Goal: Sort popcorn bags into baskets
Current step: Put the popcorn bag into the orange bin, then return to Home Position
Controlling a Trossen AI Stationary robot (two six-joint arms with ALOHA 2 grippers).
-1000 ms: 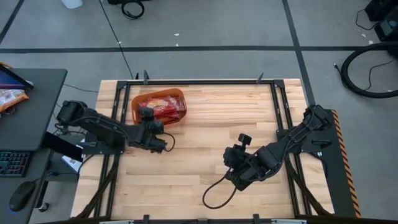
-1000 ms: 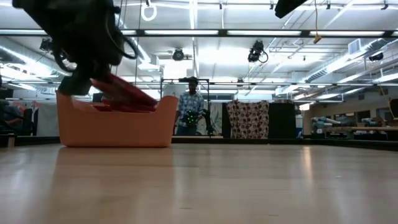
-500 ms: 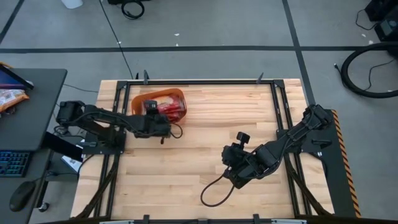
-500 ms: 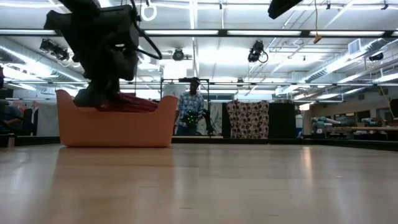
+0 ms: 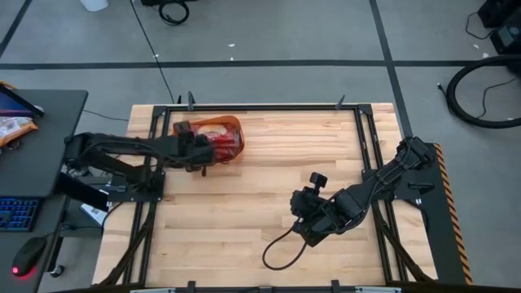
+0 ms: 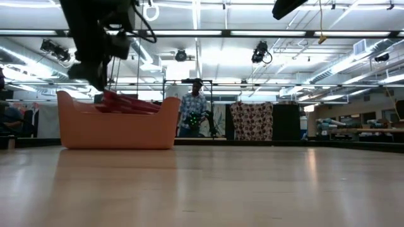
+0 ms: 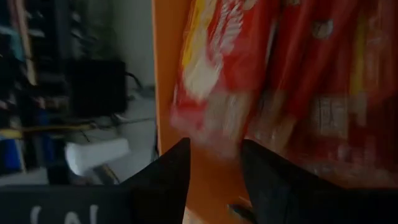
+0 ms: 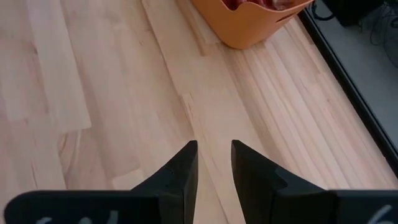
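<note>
Overhead, the left gripper (image 5: pixel 199 146) is hanging above the orange basket (image 5: pixel 234 124), which is sitting at the far left corner of the wooden table (image 5: pixel 269 179). Its 2 fingers (image 7: pixel 165 180) are standing apart with a gap between them and nothing in it. Through that gap the left wrist view is showing red popcorn bags (image 7: pixel 298 81) lying inside the tub, blurred, against its orange wall. From table height the bags (image 6: pixel 129 104) are piling up just past the rim of the basket (image 6: pixel 117 129), with the dark arm reaching down above them. A person (image 6: pixel 192 113) is standing in the room behind.

Meanwhile the right gripper (image 5: pixel 305 224) is waiting high over bare wood near the table's middle, well apart from the basket, its fingers (image 8: pixel 180 171) slightly parted around nothing.
</note>
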